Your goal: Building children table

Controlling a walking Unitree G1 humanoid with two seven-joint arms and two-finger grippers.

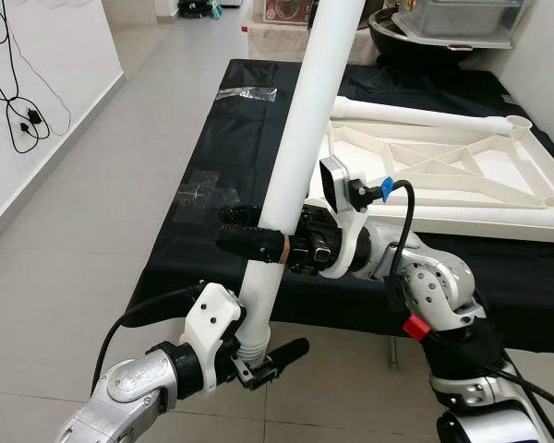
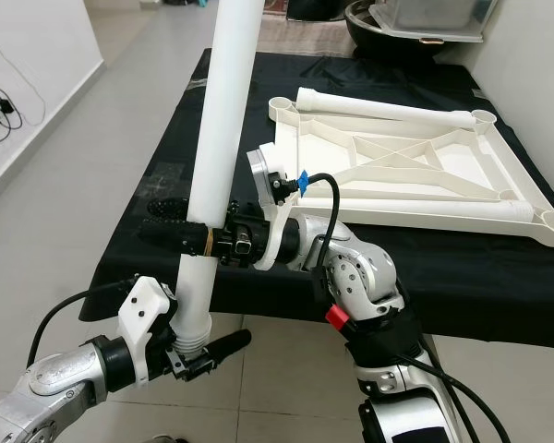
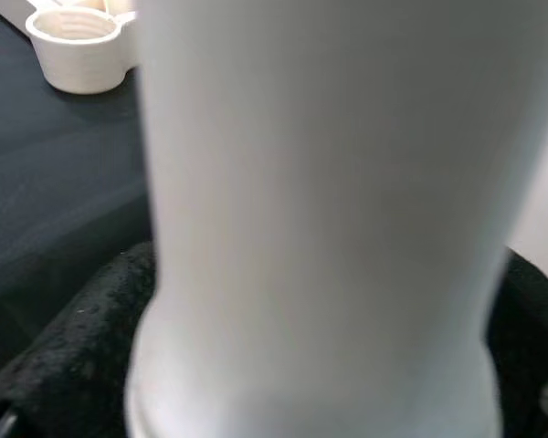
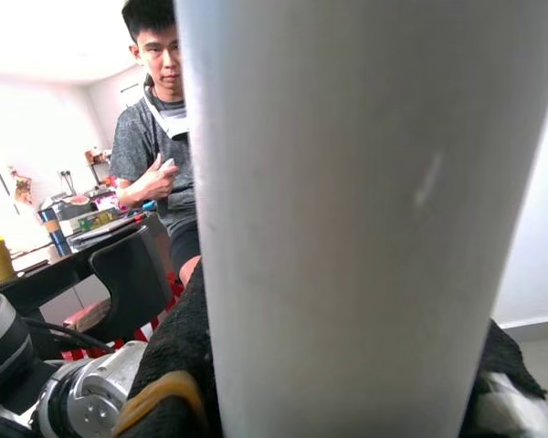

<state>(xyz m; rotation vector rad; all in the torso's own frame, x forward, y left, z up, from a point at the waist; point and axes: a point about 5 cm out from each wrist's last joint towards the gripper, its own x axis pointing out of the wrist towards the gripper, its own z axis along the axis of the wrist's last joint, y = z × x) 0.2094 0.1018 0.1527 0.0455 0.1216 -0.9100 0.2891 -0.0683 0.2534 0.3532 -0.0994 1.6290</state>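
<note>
Two grippers clamp one white table leg (image 1: 300, 138) upright before the black worktop (image 1: 212, 212).
Upturned white tabletop (image 1: 443, 175) lies on the worktop, well apart from the leg; right gripper (image 1: 249, 242) pinches the leg's lower part, left gripper (image 1: 258, 355) pinches its threaded bottom end.
</note>
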